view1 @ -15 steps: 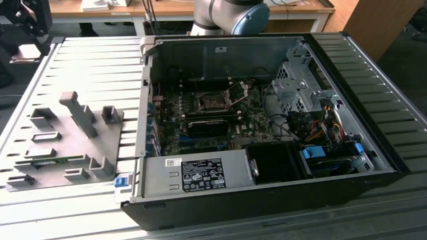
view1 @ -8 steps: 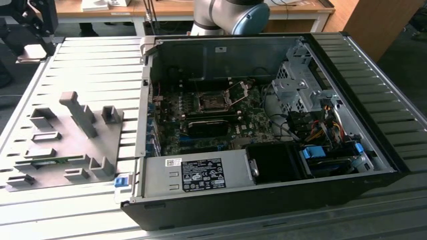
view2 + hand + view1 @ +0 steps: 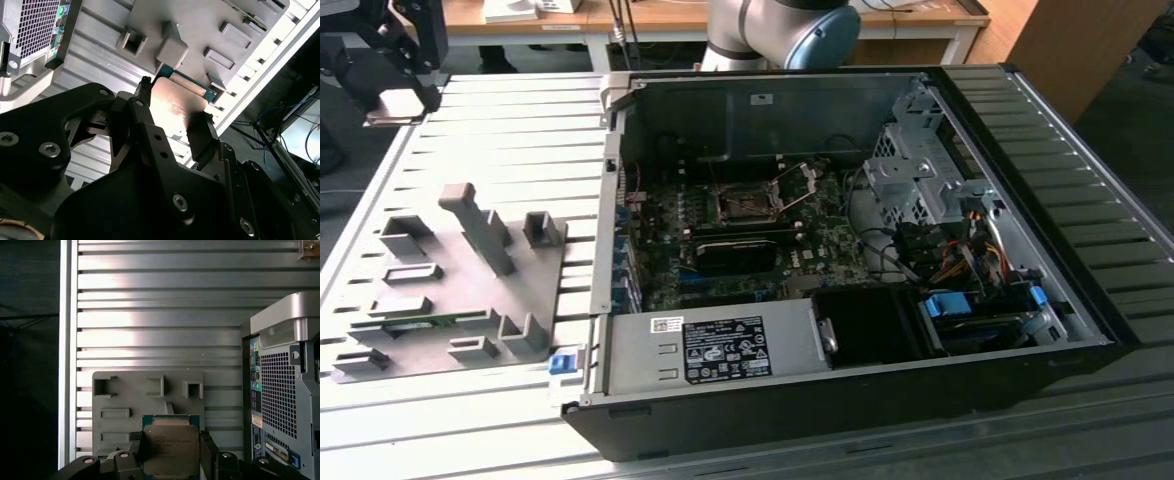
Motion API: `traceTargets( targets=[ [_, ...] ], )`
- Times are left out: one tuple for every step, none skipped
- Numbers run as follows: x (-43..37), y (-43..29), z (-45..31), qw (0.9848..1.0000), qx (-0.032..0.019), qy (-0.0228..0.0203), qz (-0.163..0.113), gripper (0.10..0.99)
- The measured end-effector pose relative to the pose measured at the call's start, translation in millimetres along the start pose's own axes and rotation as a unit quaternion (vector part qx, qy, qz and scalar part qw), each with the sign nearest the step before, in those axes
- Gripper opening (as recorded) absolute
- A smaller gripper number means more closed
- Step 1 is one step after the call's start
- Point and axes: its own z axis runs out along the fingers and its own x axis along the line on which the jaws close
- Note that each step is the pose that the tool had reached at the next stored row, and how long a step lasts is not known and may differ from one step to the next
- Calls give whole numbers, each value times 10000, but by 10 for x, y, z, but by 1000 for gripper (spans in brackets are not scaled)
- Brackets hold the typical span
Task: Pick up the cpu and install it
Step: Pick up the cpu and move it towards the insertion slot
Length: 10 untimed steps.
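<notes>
**While my black two-fingered gripper [image 3: 171, 456] clamps it, the cpu [image 3: 170, 445] hangs in mid-air**

As both wrist views show, my fingers are closed on two opposite side edges of the cpu, a small flat square chip with a silvery-grey metal top and a green rim. It hangs over the ribbed metal table [image 3: 150, 315], near the grey holder plate [image 3: 125, 395] and apart from the open black computer case [image 3: 854, 250]. I judge the chip light, stiff, smooth-topped and fragile underneath, so its side edges are the place to hold. I count one chip, one plate, one case and one square metal-framed socket [image 3: 747, 205].
</notes>
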Motion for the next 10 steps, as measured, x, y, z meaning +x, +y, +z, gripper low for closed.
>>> traceTargets(
  targets=[
    [-10,1,1,10000,0,0,0,541],
    [-21,1,2,10000,0,0,0,541],
    [-31,2,3,10000,0,0,0,541],
    [-42,3,4,10000,0,0,0,541],
    [-52,3,4,10000,0,0,0,541],
    [-62,4,5,10000,0,0,0,541],
    [-71,5,6,10000,0,0,0,541],
    [-80,5,7,10000,0,0,0,541],
    [-90,6,8,10000,0,0,0,541],
    [-100,7,8,10000,0,0,0,541]
  ],
)
